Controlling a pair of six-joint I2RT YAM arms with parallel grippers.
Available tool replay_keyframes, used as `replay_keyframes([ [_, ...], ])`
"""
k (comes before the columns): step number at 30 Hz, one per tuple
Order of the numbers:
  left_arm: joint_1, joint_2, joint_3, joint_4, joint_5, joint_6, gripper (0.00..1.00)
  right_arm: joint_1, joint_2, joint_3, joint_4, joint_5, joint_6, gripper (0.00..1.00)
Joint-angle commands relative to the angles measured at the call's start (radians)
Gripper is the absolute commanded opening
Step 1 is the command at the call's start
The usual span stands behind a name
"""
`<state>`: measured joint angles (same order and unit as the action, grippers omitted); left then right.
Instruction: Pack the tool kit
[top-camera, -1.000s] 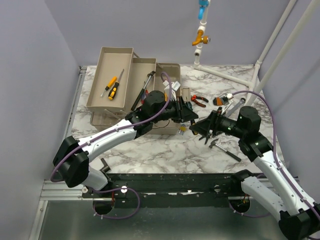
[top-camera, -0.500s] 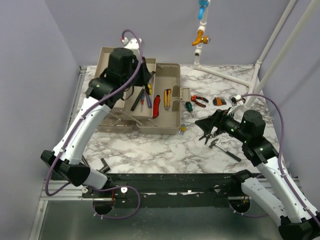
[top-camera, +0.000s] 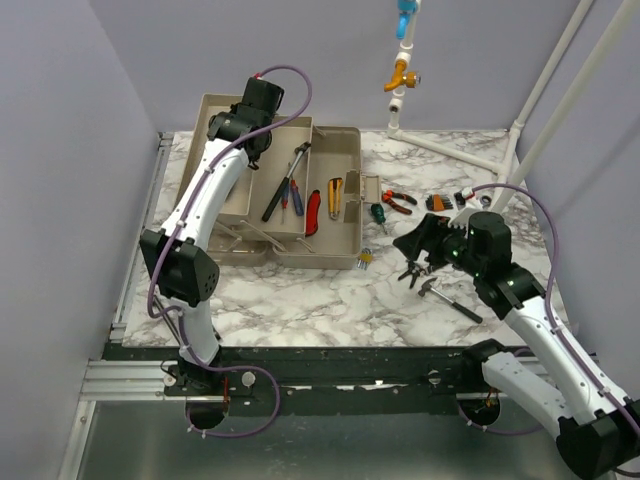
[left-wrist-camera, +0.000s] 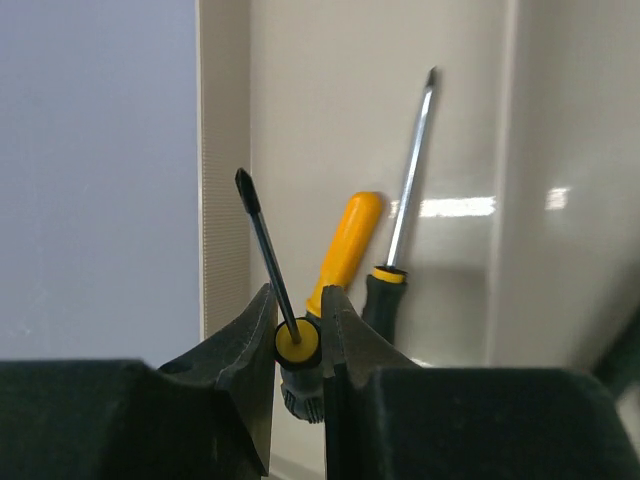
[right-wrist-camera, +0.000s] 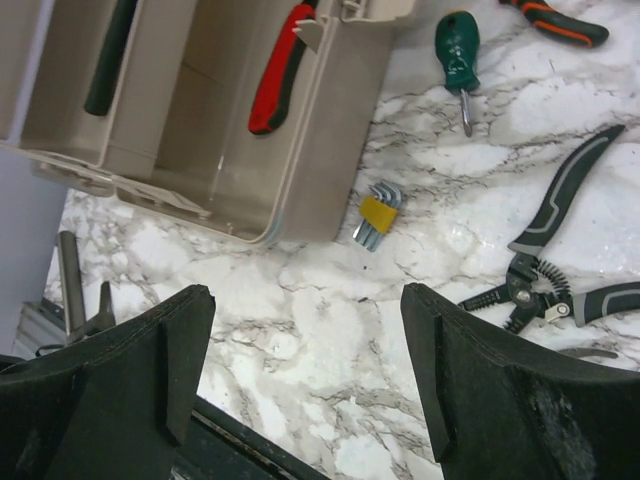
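A white-and-grey marbled tabletop (top-camera: 300, 290) is enclosed by lavender walls (top-camera: 60, 150) on the left and at the back. A white pipe frame (top-camera: 560, 90) stands at the far right corner. The large beige plastic toolbox (top-camera: 345, 240) is set open at the far left of the table, with its cantilever trays (top-camera: 200, 170) fanned out toward the left wall. A wide strip of bare marble is left between the toolbox's near wall and the table's near edge.

The left gripper (left-wrist-camera: 298, 300) is held over the outermost tray, close beside that tray's left wall. It is clamped on a slim black-shafted screwdriver with a yellow collar (left-wrist-camera: 268, 255). Two more tools are seen lying on the tray floor just beyond: a yellow-handled tool (left-wrist-camera: 345, 245) and a dark-handled screwdriver with a silver shaft (left-wrist-camera: 408, 180). Whether the gripped screwdriver touches the tray floor cannot be told.

The right gripper (right-wrist-camera: 305, 340) is spread wide with nothing between its fingers, above open marble to the right of the toolbox. Below it are seen a yellow-clipped set of hex keys (right-wrist-camera: 377, 216) just beside the toolbox's near corner, a green-handled screwdriver (right-wrist-camera: 455, 45) and black-and-grey pliers (right-wrist-camera: 560, 260). A red-and-black-handled tool (right-wrist-camera: 280, 70) is lying inside the toolbox's main compartment.
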<state>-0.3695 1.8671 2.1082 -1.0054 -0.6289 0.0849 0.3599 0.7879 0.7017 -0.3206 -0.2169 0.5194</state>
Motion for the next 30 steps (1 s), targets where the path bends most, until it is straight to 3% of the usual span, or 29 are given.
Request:
replay_keyframes([
  [1,0.069,-0.001,-0.046,0.024,-0.108,0.091,0.00,0.004,0.027,0.016,-0.041,0.051,-0.004,0.82],
  [5,0.101,0.039,-0.058,0.006,-0.108,0.066,0.00,0.003,0.036,0.008,-0.040,0.056,-0.007,0.83],
  [7,0.106,0.068,-0.039,-0.022,-0.103,0.057,0.06,0.003,0.050,0.006,-0.050,0.070,-0.003,0.83],
  [8,0.106,0.083,-0.013,-0.052,-0.085,0.050,0.15,0.004,0.061,0.005,-0.061,0.084,-0.001,0.83],
  [9,0.106,0.102,0.017,-0.083,-0.062,0.040,0.33,0.004,0.075,0.007,-0.070,0.096,0.003,0.83],
  [13,0.106,0.144,0.149,-0.194,0.048,-0.018,0.51,0.004,0.120,0.007,-0.095,0.140,0.030,0.83],
  [17,0.106,0.110,0.188,-0.227,0.097,-0.067,0.70,0.004,0.150,0.005,-0.101,0.144,0.050,0.83],
  [19,0.105,0.075,0.202,-0.238,0.133,-0.101,0.98,0.003,0.161,0.003,-0.099,0.148,0.053,0.83],
  [24,0.104,-0.053,0.205,-0.245,0.354,-0.198,0.98,0.004,0.233,0.014,-0.104,0.175,0.067,0.83],
  [30,0.104,-0.357,-0.118,-0.012,0.700,-0.332,0.98,0.003,0.338,0.017,-0.066,0.158,0.106,0.81],
])
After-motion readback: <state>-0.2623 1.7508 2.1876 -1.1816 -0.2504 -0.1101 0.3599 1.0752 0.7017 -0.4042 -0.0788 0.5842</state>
